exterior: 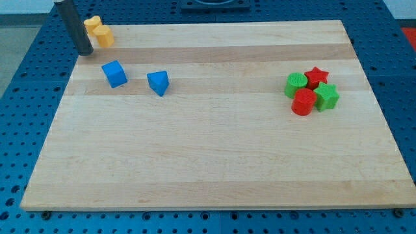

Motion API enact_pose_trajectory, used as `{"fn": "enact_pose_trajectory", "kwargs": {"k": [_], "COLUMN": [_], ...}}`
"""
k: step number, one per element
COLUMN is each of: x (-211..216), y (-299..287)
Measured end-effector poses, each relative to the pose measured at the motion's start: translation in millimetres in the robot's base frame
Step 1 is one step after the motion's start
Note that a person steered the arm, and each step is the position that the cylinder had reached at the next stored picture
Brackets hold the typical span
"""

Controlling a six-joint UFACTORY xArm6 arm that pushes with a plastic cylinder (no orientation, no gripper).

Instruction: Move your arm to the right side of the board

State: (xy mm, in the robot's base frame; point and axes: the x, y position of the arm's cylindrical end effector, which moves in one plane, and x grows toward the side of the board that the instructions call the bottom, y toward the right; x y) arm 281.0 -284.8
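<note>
- The wooden board (pixel 214 156) was seen as a pale, plank-grained rectangle laid on a blue perforated table (pixel 26 71); most of the view was filled by it.
- The dark rod (pixel 73 26) was seen coming down from the view's top left, slightly tilted; no jaws were carried by it, so nothing was gripped.
- My tip (pixel 85 53) was found at the board's upper left corner, just beside the yellow block (pixel 99 31), with contact not clearly told.
- The blue cube (pixel 114 74) was placed just below the tip, and the blue triangular block (pixel 158 82) near it toward the view's right.
- At the view's right, well apart from the tip, four blocks were huddled touching: the green cylinder (pixel 296 84), red star (pixel 317 77), green star (pixel 327 97) and red cylinder (pixel 302 103).
- No container was seen.
</note>
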Motion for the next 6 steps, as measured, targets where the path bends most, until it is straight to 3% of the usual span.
{"fn": "enact_pose_trajectory", "kwargs": {"k": [1,4,5,6], "x": [0.0,-4.4,12.8,58.9], "y": [35.0,406.9,526.9,605.7]}}
